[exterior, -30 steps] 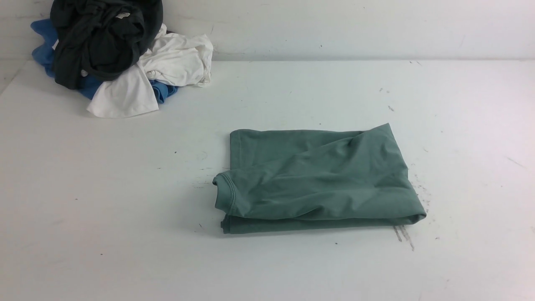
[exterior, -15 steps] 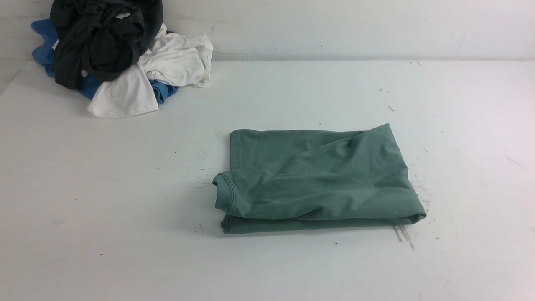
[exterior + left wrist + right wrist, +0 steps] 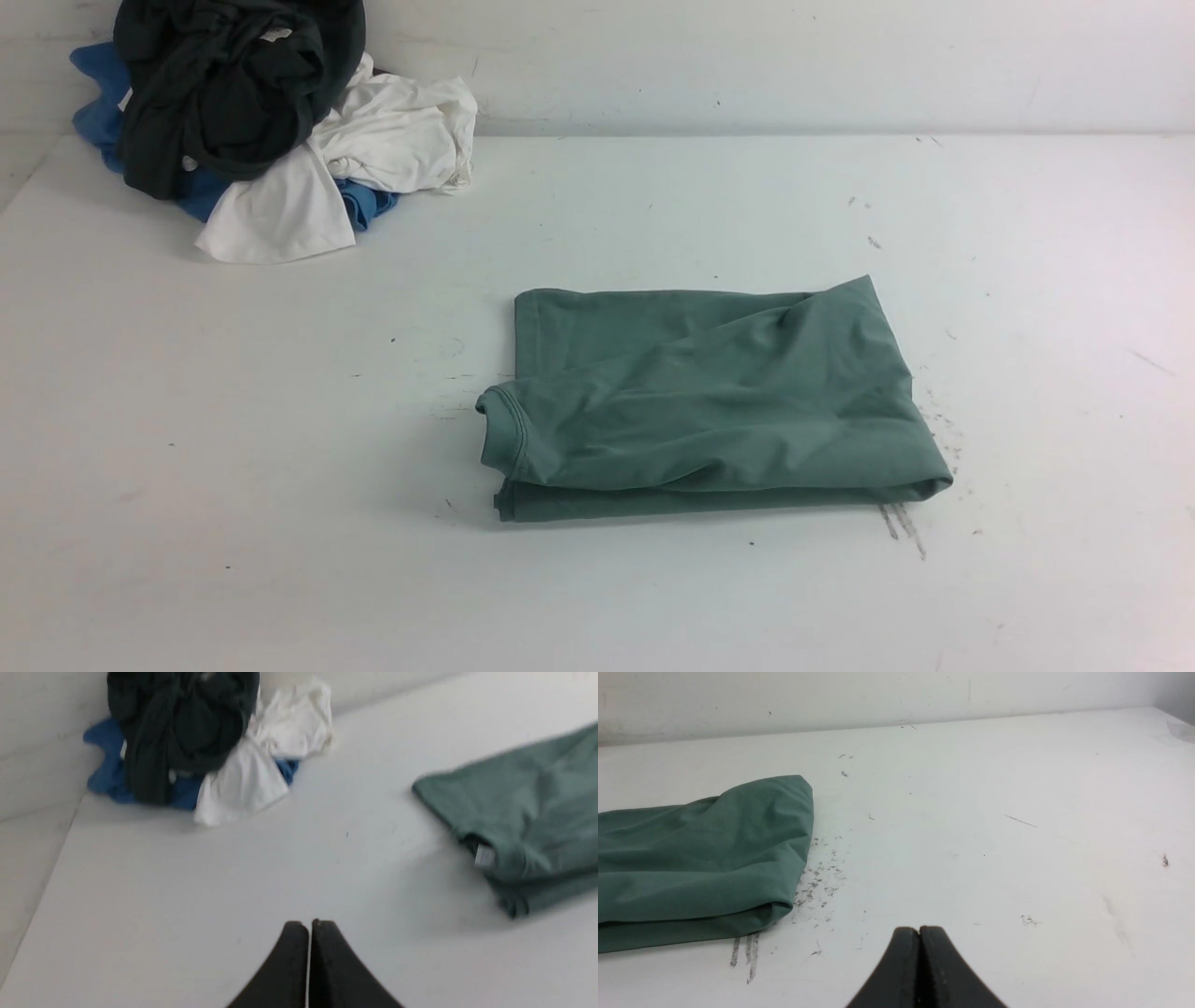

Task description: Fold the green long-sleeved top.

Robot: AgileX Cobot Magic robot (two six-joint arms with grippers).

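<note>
The green long-sleeved top lies folded into a rough rectangle near the middle of the white table, its ribbed neck at the left end. The left wrist view shows that neck end of the top with a white label tucked in the fold. The right wrist view shows the top's other end. My left gripper is shut with nothing in it, well clear of the cloth. My right gripper is also shut and empty, off to the side of the top. Neither arm appears in the front view.
A heap of black, white and blue garments sits at the table's far left corner against the wall, also in the left wrist view as a pile of clothes. Dark scuff marks dot the table beside the top.
</note>
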